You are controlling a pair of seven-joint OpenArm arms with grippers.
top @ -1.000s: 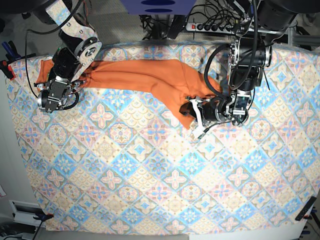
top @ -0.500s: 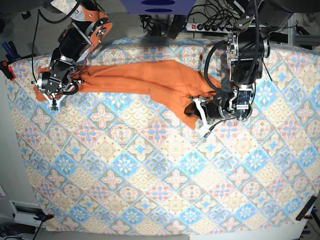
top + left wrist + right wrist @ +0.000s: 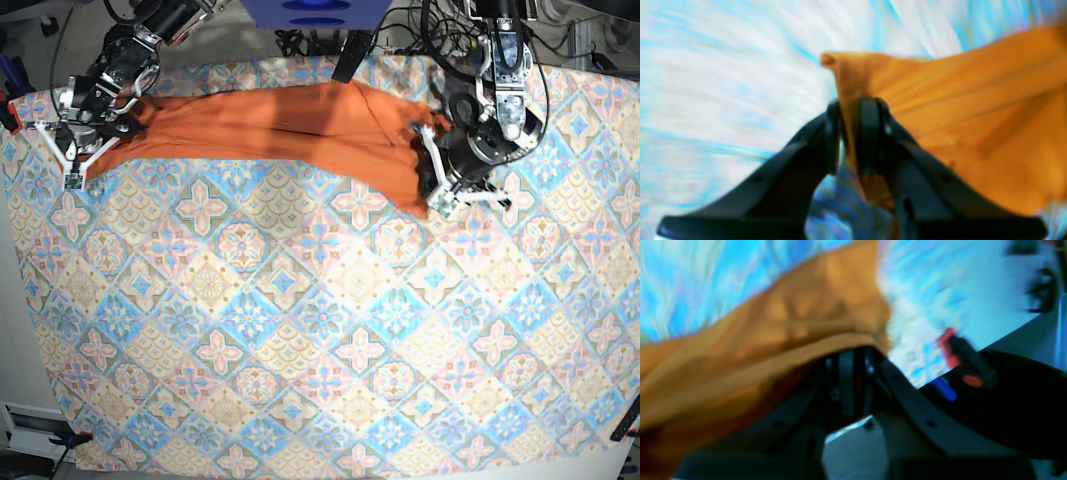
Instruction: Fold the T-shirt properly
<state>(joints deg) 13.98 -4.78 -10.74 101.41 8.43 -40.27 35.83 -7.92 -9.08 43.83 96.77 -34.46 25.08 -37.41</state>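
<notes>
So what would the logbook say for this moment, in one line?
left gripper: shut on T-shirt edge | right gripper: shut on T-shirt's other end | T-shirt: stretched between both, over patterned cloth

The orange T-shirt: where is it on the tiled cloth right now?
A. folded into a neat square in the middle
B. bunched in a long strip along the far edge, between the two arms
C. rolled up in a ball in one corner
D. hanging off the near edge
B: in the base view the orange T-shirt stretches as a long rumpled strip near the far edge of the tiled cloth, with an arm at each end.
</notes>
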